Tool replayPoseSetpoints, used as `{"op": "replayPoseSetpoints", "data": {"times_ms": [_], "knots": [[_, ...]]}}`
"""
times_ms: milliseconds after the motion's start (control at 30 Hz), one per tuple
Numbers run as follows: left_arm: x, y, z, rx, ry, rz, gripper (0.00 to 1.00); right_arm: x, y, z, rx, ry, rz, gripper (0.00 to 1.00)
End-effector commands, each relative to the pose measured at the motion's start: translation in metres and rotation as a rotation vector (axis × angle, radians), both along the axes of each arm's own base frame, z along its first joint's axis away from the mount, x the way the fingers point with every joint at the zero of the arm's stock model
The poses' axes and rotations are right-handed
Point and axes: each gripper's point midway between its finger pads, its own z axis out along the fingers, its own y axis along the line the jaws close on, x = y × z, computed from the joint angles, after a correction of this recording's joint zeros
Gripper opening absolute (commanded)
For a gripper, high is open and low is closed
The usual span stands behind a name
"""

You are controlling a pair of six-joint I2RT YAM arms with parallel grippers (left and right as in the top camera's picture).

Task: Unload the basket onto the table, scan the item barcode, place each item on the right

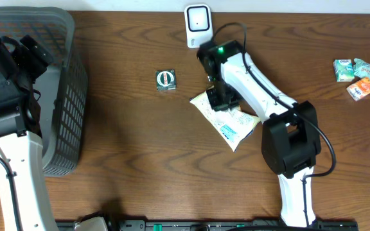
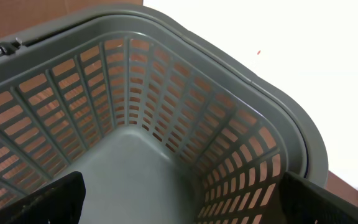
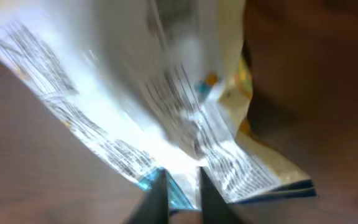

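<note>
We see the packet (image 1: 236,122) lying on the dark wood desk (image 1: 121,135), long axis far-left to near-right, right gripper (image 3: 182,196) opening just above it, left gripper (image 2: 188,208) spread wide over the basket (image 2: 166,62).

Even overhead light, soft shadows — right wrist view blurred, overexposed

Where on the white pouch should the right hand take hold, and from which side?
Probably the sealed edge of the white pouch, from above, at the end nearest the scanner. It lies floppy on the table, so only an edge can be pinched, and the right hand hangs over that end.
</note>
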Motion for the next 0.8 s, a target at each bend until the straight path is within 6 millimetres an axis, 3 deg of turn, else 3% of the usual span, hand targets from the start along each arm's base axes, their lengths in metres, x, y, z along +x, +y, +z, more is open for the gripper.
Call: {"op": "replayPoseSetpoints", "data": {"times_ms": [0, 167, 267, 467, 600, 767], "knots": [[0.0, 0.002, 0.006, 0.013, -0.008, 0.002, 0.98, 0.005, 0.002, 0.003, 0.006, -0.022, 0.007, 0.17], [0.0, 0.002, 0.006, 0.013, -0.009, 0.002, 0.98, -0.004, -0.002, -0.012, -0.007, 0.011, 0.006, 0.13], [0.0, 0.002, 0.006, 0.013, -0.009, 0.002, 0.98, -0.008, 0.006, -0.027, 0.041, 0.025, -0.001, 0.14], [0.0, 0.002, 0.006, 0.013, -0.008, 0.002, 0.98, 0.013, 0.035, -0.056, 0.199, -0.068, -0.005, 0.14], [0.0, 0.002, 0.006, 0.013, -0.008, 0.002, 0.98, 0.037, 0.048, -0.051, 0.25, -0.161, -0.019, 0.12], [0.0, 0.002, 0.006, 0.013, -0.008, 0.002, 0.98, 0.063, 0.056, -0.024, 0.291, -0.244, -0.017, 0.15]]}}
